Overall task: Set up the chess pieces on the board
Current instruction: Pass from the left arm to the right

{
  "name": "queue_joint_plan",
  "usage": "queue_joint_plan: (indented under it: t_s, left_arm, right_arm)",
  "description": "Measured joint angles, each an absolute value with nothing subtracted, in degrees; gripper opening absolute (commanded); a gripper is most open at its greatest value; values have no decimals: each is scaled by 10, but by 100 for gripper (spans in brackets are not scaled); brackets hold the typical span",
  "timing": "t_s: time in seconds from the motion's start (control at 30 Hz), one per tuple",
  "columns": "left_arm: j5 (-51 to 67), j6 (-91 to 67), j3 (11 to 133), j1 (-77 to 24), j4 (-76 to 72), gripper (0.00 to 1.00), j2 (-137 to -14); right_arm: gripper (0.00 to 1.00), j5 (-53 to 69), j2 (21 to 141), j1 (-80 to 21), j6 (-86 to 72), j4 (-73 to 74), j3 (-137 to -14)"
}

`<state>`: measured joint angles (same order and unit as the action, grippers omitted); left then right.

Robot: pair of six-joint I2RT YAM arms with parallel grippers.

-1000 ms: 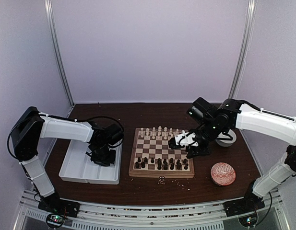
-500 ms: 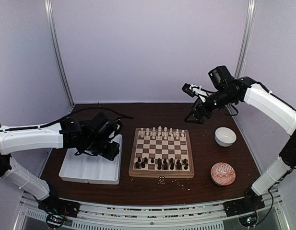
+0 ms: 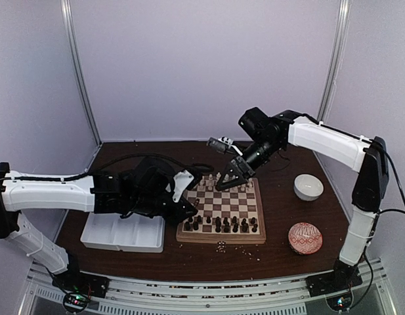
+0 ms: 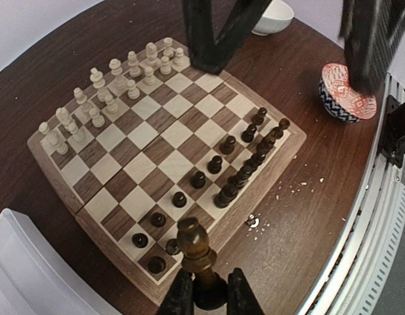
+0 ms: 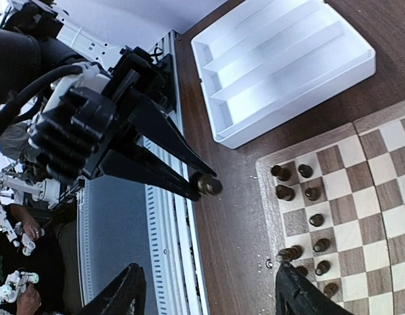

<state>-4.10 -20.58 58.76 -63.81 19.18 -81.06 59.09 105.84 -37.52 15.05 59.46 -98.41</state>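
Note:
The board point(image 3: 222, 237) lies mid-table with cream chess pieces point(image 3: 202, 180) along its far rows and dark ones point(image 3: 223, 226) along its near rows. My left gripper point(image 3: 189, 210) hovers over the board's near left corner, shut on a dark brown chess piece point(image 4: 197, 252) held upright between its fingers point(image 4: 178, 295). In the right wrist view that same dark piece point(image 5: 207, 186) shows at the left fingertips beside the board point(image 5: 264, 172). My right gripper point(image 3: 230, 177) hangs above the board's far edge, open wide and empty, its fingers point(image 5: 120, 295) far apart.
A white divided tray point(image 3: 123, 235) sits left of the board. A white bowl point(image 3: 308, 188) and a red patterned bowl point(image 3: 305, 237) stand to the right. Pale crumbs point(image 3: 222, 247) lie off the board's near edge. The table's metal rail point(image 5: 166, 249) runs close by.
My left arm came off the tray to the board's near left corner with a dark piece. My right gripper left the board's right side, rose, opened wide and swung above the far edge.

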Motion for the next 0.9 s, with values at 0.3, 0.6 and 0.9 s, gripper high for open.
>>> queue_joint_plan:
  t_s: [0.3, 0.6, 0.9]
  left_arm:
    - [-22, -190, 615, -647, 163, 10, -814]
    - [-19, -180, 616, -647, 163, 10, -817]
    - [-19, -179, 616, -649, 160, 10, -817]
  right_arm:
    - [53, 620, 1109, -408, 118, 600, -1010]
    - [36, 659, 1133, -422, 91, 597, -1014]
    - [28, 696, 1134, -427, 72, 586, -1014]
